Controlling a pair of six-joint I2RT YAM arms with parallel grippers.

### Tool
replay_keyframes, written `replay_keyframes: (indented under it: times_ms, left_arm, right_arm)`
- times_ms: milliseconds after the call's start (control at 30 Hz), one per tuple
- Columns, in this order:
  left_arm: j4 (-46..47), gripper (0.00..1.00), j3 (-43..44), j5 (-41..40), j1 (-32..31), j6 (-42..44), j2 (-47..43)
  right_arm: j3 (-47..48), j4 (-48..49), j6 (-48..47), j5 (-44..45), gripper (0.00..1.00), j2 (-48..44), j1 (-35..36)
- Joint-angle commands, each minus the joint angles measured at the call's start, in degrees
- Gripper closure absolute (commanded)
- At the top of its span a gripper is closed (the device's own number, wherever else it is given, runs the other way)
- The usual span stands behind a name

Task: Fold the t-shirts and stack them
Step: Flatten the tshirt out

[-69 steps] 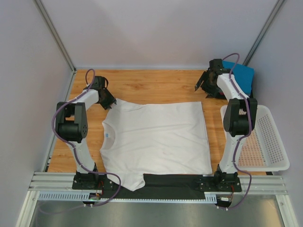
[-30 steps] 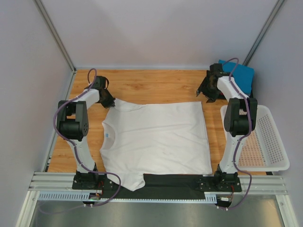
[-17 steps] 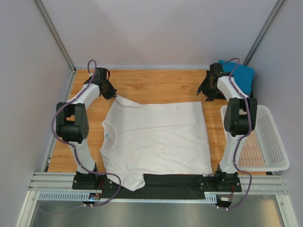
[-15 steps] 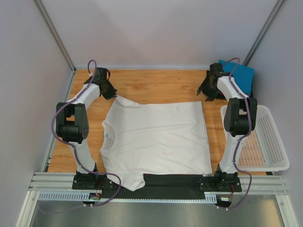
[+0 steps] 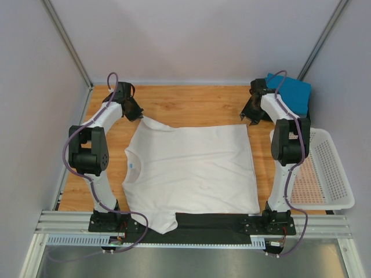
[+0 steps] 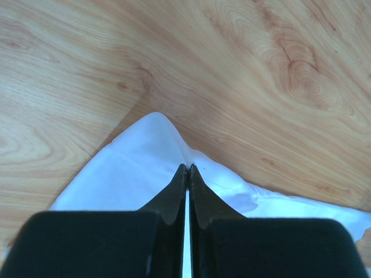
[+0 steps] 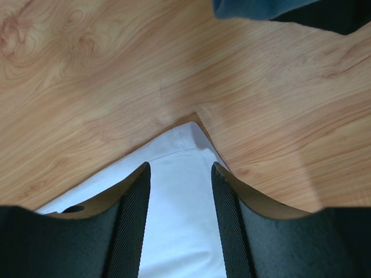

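The large white t-shirt (image 5: 191, 168) lies spread flat in the middle of the table. My left gripper (image 5: 137, 114) is shut on its far left corner, which is pulled up into a peak; in the left wrist view the closed gripper (image 6: 186, 168) pinches the white cloth (image 6: 133, 168). My right gripper (image 5: 248, 116) is open at the shirt's far right corner; in the right wrist view the gripper (image 7: 179, 168) straddles that corner (image 7: 179, 197), with cloth between the spread fingers. A folded blue t-shirt (image 5: 293, 95) lies at the far right on something dark.
A white perforated basket (image 5: 331, 174) stands at the right edge of the table, beside the right arm. A black cloth strip (image 5: 214, 222) lies along the near edge under the shirt's hem. The blue shirt's edge shows in the right wrist view (image 7: 249, 7). Wood table (image 5: 191, 104).
My left gripper has pulled the shirt's far left corner outward and away, stretching it into a point. My right gripper has come down a little at the white shirt's far right corner.
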Motion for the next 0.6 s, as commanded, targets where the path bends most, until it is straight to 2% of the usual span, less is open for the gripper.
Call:
replay_keyframes:
  times_ms: [0, 567]
  left_arm:
    - [0.0, 1.0, 2.6, -0.3, -0.3, -0.2, -3.4]
    - [-0.5, 1.0, 3.5, -0.4, -0.3, 0.5, -3.4]
  right_arm:
    - [0.0, 1.6, -1.1, 1.5, 0.53, 0.5, 0.8]
    - [0.0, 1.9, -1.0, 3.1, 0.58, 3.6, 0.9]
